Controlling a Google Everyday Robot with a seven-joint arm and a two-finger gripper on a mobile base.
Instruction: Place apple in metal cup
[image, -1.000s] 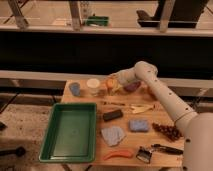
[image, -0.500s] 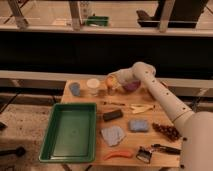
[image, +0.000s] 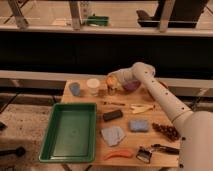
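My gripper (image: 112, 85) hangs at the back of the wooden table (image: 150, 120), at the end of the white arm that reaches in from the right. It is shut and empty. The apple (image: 110, 80) is a yellow-orange round fruit. The metal cup (image: 102, 92) is small and dark and stands right of the white cup (image: 93, 85). The apple is just right of the metal cup and slightly above it. The cup's inside does not show.
A blue cup (image: 75, 89) stands at the back left and a red bowl-like thing (image: 132, 86) behind the arm. A green tray (image: 70, 131) fills the left. A dark block (image: 112, 115), blue cloths (image: 138, 125), a carrot (image: 118, 154) and small tools lie in front.
The gripper has shifted slightly left and down, closer to the metal cup. Nothing else on the table has moved.
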